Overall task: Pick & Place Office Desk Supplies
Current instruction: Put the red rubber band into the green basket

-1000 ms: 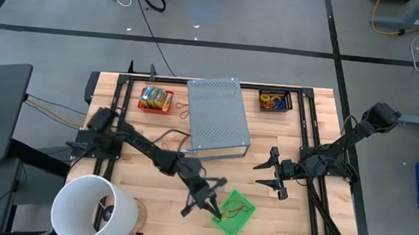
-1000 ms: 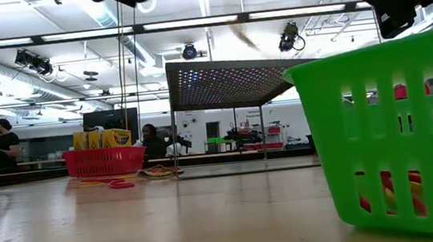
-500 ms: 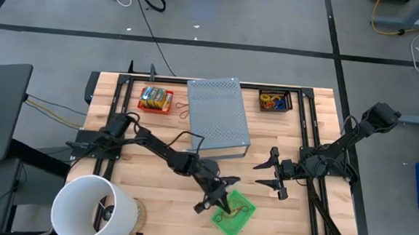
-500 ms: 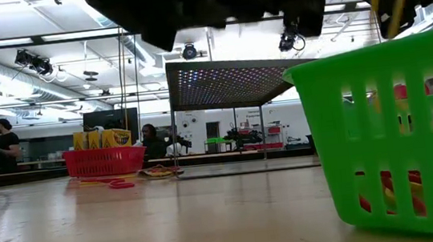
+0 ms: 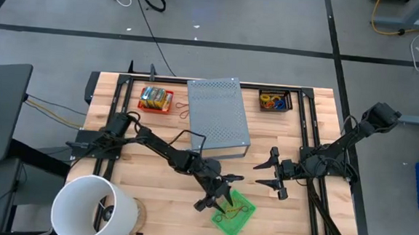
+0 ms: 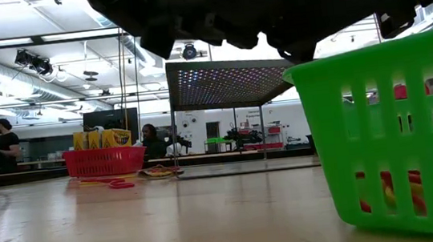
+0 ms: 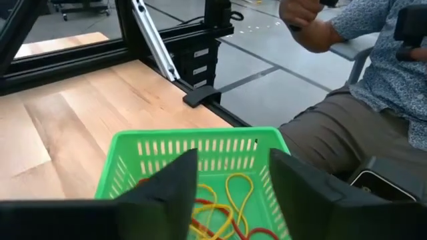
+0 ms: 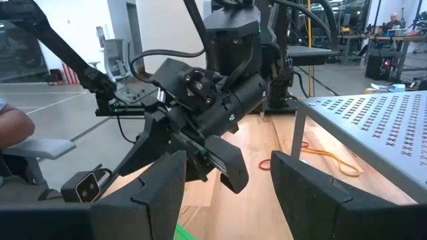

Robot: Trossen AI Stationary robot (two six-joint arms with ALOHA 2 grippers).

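Fingers of the left gripper [image 5: 222, 201] spread apart over the green basket [image 7: 127, 157], which holds yellow and red rubber bands [image 7: 230, 200]; right gripper [image 5: 273, 171] waits beside it, open.

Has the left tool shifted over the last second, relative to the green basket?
Yes. The left tool moved from the green basket's left edge rightward to above it, toward the grey box.

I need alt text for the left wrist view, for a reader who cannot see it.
The left gripper hangs open over a green basket holding yellow and red rubber bands on the wooden table. A seated person shows beyond the table edge.
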